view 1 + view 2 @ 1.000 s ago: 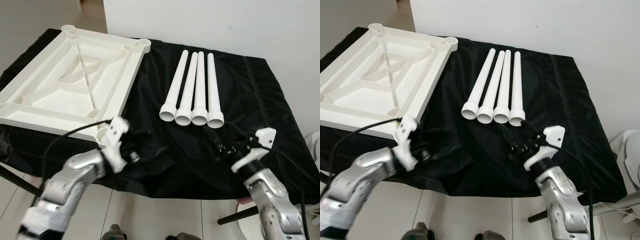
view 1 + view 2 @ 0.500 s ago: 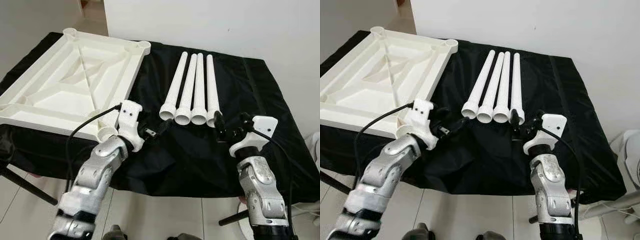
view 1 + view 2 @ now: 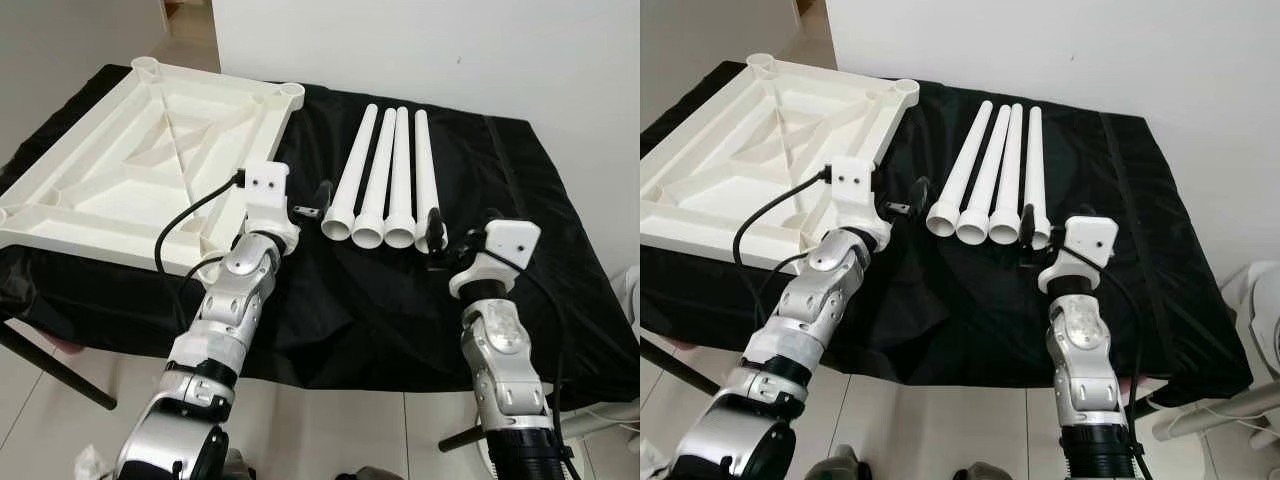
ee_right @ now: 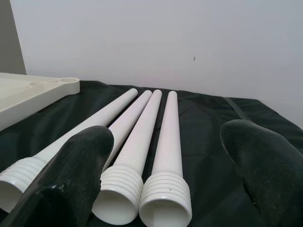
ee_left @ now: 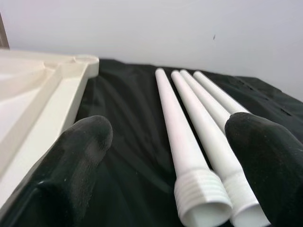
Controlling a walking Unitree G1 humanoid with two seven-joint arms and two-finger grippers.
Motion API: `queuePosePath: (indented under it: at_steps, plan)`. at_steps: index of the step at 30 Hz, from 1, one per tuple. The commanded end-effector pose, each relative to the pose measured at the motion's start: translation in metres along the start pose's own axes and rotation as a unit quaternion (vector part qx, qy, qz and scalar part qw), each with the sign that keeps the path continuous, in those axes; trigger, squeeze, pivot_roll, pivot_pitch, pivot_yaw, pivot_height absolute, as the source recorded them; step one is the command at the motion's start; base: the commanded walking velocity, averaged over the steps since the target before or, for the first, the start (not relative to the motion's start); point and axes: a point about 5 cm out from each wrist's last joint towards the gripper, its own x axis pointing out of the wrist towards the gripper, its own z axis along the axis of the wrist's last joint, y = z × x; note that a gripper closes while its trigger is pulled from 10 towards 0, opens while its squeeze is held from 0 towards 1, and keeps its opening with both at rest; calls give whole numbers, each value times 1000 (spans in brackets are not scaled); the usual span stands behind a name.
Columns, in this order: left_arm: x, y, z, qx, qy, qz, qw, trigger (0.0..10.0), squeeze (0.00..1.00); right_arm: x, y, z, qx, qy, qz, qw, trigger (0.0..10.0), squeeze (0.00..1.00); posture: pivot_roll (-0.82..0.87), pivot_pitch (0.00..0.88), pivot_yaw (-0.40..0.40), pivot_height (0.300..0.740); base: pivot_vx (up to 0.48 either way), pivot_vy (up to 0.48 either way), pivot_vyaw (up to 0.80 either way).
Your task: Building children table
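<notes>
A white children's tabletop (image 3: pixel 100 238) lies upside down on the left of the black-draped table, with round leg sockets at its corners. Several white legs (image 3: pixel 385 170) lie side by side in the middle, their threaded ends towards me. My left gripper (image 3: pixel 312 200) hovers open just left of the leftmost leg's threaded end, between it and the tabletop's edge. In the left wrist view the legs (image 5: pixel 189 142) run away between the spread fingers. My right gripper (image 3: pixel 452 235) is open just right of the rightmost leg's end. The two rightmost threaded ends (image 4: pixel 161 189) show between its fingers.
The black cloth (image 3: pixel 520 200) covers the whole table and hangs over its front edge. There is bare cloth right of the legs. A white wall stands close behind the table. A white rounded object (image 3: pixel 1260 300) sits on the floor at the far right.
Both arms have risen from the table's front edge and reached forward. The left gripper now sits beside the leftmost leg's end, the right gripper beside the rightmost.
</notes>
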Motion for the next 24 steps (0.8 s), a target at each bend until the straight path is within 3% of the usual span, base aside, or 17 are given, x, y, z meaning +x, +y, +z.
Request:
queuePosePath:
  at_steps: [1,13,17,24]
  plan:
    - [-3,4,-11,26,19,-5,999,10000,0,-4,-4,-5,-28,-1,-16,999,10000,0,17,0,0,740,0,0,0]
    - [-14,26,-18,38,8,35,999,10000,0,-20,-9,-11,-80,-19,-34,996,10000,0,-1,0,62,740,0,0,0]
    - [-11,33,-16,40,6,42,998,10000,0,-17,-11,-11,-93,-24,-37,995,10000,0,-3,0,57,740,0,0,0]
    - [-6,31,-17,42,4,15,999,10000,0,-8,-10,-13,-88,-23,-46,995,10000,0,0,0,23,740,0,0,0]
